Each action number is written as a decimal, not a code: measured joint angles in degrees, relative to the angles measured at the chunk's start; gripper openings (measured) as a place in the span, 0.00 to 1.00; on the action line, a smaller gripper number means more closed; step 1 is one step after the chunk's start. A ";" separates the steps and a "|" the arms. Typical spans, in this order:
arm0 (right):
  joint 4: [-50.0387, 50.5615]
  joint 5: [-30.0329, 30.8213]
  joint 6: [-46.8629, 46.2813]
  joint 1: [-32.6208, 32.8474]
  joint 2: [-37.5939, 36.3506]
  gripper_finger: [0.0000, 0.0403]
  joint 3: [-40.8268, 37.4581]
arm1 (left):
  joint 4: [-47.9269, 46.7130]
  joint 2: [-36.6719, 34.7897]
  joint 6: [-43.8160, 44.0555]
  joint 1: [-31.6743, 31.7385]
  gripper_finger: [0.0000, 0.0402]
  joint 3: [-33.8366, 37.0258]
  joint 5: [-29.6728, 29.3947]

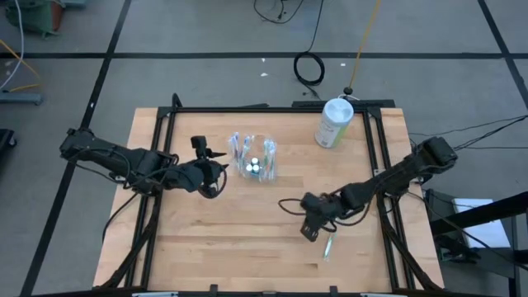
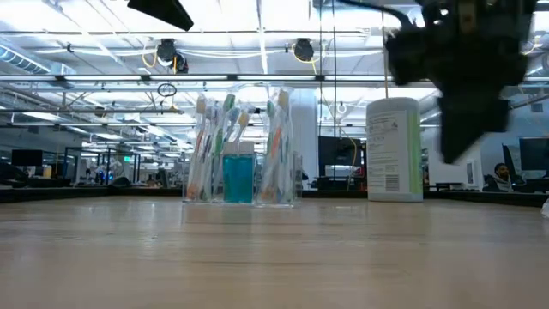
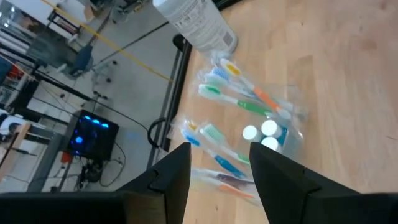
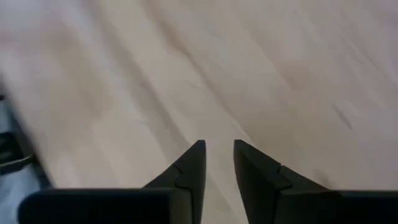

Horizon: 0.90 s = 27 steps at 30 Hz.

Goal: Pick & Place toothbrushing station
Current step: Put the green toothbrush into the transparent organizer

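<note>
**Station stands untouched as left arm hovers nearby**

From above, the toothbrushing station [image 1: 253, 157], a clear slotted holder full of brushes, stands upright on the wooden table [image 1: 206, 239], toward the far side and a little left of centre. The left gripper [image 1: 221, 172] sits just beside it on the left, not yet around it. The right gripper [image 1: 311, 231] hangs over bare wood well apart from the station, with a small pale-green item [image 1: 328, 245], seemingly a loose toothbrush, lying just beside it. A white-and-green canister [image 1: 333, 123] stands near the far right corner.

At table height, the station [image 2: 241, 153] rests flat on the surface, brushes upright and small blue bottles in the middle; the canister [image 2: 394, 149] stands to its right, and a dark, blurred arm hangs in front at upper right.

The left wrist camera looks past its fingers [image 3: 173, 176], spread moderately wide and empty, toward the station [image 3: 245, 134] ahead; nothing is gripped.

The right wrist camera shows its fingers [image 4: 193, 168] narrowly parted over plain wood, holding nothing.

By this evidence the pick has not begun: approach, grasp, lift, carry and placement all remain.
</note>
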<state>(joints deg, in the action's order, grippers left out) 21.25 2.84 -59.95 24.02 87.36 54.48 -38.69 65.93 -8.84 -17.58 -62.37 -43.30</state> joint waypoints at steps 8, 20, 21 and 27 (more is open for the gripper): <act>14.46 -7.85 -17.87 3.75 -1.04 0.27 -0.04 | -0.53 0.02 0.20 0.02 0.42 0.00 1.78; 21.76 -4.18 -33.04 7.59 -1.04 0.27 -0.04 | -0.53 0.03 0.57 0.02 0.42 0.00 1.85; 21.94 -3.83 -33.64 7.59 -1.04 0.27 -0.14 | -0.53 0.04 0.63 0.02 0.42 0.00 1.85; 18.46 -3.51 -38.33 7.59 -1.02 0.27 -4.31 | -0.54 0.04 0.61 0.02 0.42 0.00 1.87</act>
<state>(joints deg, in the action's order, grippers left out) 39.71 -0.67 -98.28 31.62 86.35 50.17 -39.23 65.98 -8.23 -17.56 -62.37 -41.43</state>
